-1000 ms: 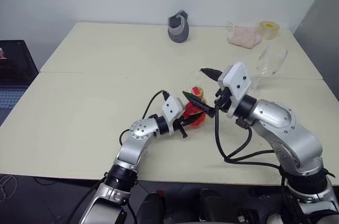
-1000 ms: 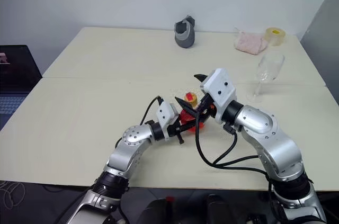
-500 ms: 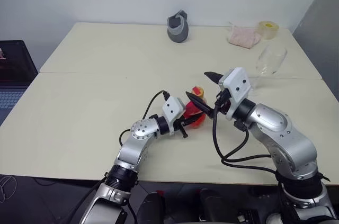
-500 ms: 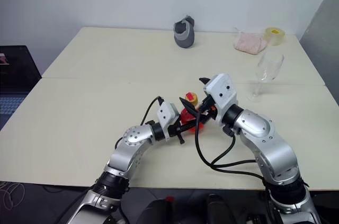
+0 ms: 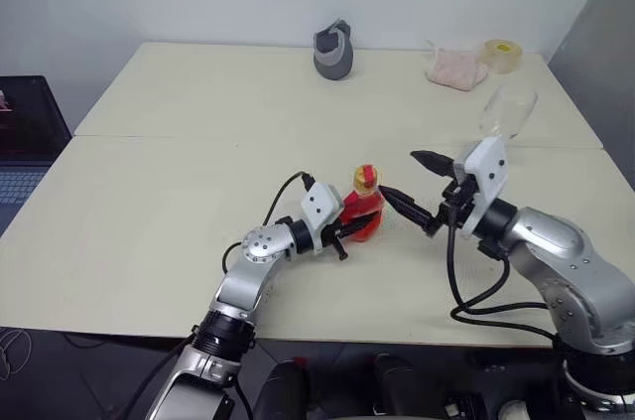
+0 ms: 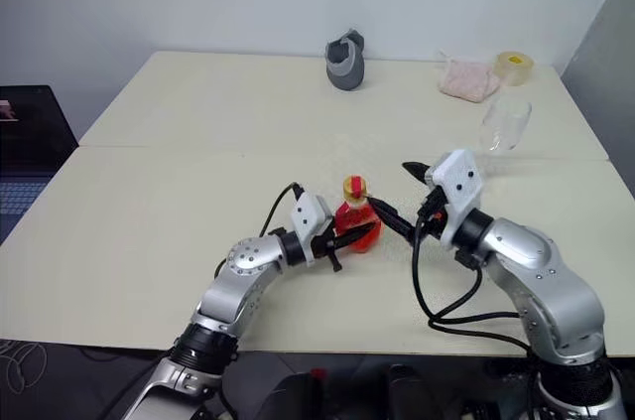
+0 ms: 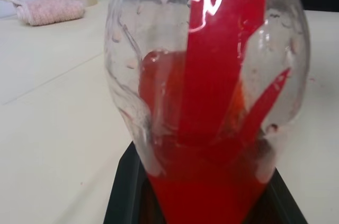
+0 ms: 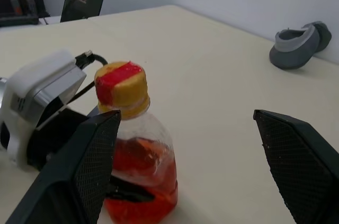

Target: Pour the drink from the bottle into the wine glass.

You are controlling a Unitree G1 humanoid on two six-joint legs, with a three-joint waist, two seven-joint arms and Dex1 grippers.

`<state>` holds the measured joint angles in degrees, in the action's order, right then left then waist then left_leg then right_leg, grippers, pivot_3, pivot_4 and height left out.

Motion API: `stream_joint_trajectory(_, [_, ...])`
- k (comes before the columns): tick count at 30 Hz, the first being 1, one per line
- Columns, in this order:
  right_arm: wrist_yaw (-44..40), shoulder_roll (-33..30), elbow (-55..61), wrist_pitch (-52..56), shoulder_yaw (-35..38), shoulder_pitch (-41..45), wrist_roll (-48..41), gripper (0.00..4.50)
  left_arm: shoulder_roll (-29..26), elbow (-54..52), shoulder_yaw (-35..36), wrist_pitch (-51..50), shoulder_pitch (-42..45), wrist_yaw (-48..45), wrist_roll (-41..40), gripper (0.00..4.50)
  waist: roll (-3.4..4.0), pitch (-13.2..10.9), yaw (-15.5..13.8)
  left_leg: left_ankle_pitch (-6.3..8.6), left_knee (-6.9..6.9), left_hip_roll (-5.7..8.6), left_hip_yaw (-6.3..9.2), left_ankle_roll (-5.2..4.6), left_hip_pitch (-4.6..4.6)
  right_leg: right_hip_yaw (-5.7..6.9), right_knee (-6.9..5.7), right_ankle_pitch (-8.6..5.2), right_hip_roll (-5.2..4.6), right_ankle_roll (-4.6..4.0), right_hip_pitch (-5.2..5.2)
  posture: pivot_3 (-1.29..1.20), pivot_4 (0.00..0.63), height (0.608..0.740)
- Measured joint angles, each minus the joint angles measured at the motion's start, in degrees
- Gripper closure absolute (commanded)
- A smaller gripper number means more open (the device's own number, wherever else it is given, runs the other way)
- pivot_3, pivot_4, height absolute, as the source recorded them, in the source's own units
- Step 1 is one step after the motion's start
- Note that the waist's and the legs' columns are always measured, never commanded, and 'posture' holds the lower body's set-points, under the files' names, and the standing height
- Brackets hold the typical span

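The bottle (image 5: 364,206) stands upright mid-desk (image 5: 179,202), cap on, clamped low in my left claw (image 5: 349,229), while my right claw (image 5: 409,182) hangs wide just beside it, so uncapping looks next, before pouring into the wine glass (image 5: 506,112) well apart.

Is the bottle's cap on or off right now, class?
On. The yellow-and-red cap sits on the neck of the bottle, which stands upright on the table in the left gripper.
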<state>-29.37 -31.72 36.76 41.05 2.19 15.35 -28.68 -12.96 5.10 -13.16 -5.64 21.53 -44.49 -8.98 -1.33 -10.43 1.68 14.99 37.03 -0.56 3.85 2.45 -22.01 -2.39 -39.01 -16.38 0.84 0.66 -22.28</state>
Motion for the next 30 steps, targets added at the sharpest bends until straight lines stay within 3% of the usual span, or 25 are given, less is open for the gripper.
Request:
stream_joint_trajectory(7, [-3.6, -3.8, 1.1, 2.6, 3.0, -0.2, -6.2, 0.23, -0.4, 0.0, 0.0, 0.0, 0.0, -0.1, 0.0, 3.73, 0.00, 0.0, 0.1, 0.00, 0.00, -0.03, -0.03, 0.00, 0.02, -0.02, -0.01, 0.00, 0.04, 0.00, 0.00, 0.00, 0.150, 0.740])
stream_joint_trajectory(13, [1.4, 1.0, 3.7, 5.4, -1.5, 5.1, -8.4, 0.23, -0.3, 0.0, 0.0, 0.0, 0.0, -0.1, 0.0, 3.73, 0.00, 0.0, 0.0, 0.00, 0.00, -0.03, -0.01, 0.00, 0.00, -0.01, 0.00, 0.00, 0.06, 0.00, 0.00, 0.00, 0.150, 0.740])
stream_joint_trajectory(22, [5.9, 5.3, -0.2, 5.4, -6.0, 7.6, -3.9, 0.23, 0.0, 0.0, 0.0, 0.0, 0.0, 0.1, 0.0, 3.73, 0.00, 0.0, 0.0, 0.00, 0.00, -0.02, 0.01, 0.00, 0.00, 0.00, 0.00, 0.00, 0.00, 0.00, -0.01, 0.00, 0.150, 0.740])
stream_joint_trajectory(25, [5.8, 5.7, -1.3, 4.9, -6.3, 8.1, -3.2, 0.84, 0.1, 0.0, 0.0, 0.0, 0.0, 0.1, 0.0, 3.73, 0.00, 0.0, 0.0, 0.00, -0.01, -0.02, 0.02, 0.00, 0.00, 0.01, 0.01, 0.00, 0.01, 0.00, -0.01, 0.00, 0.150, 0.740])
stream_joint_trajectory(30, [5.3, 5.9, -1.9, 4.2, -8.0, 8.5, -1.7, 2.54, 0.1, 0.0, 0.0, 0.0, -0.2, 0.3, 0.0, 3.73, 0.00, 0.0, 0.0, 0.00, 0.00, -0.02, 0.01, 0.00, -0.01, 0.00, 0.01, 0.00, 0.00, 0.00, -0.01, 0.00, 0.150, 0.740])
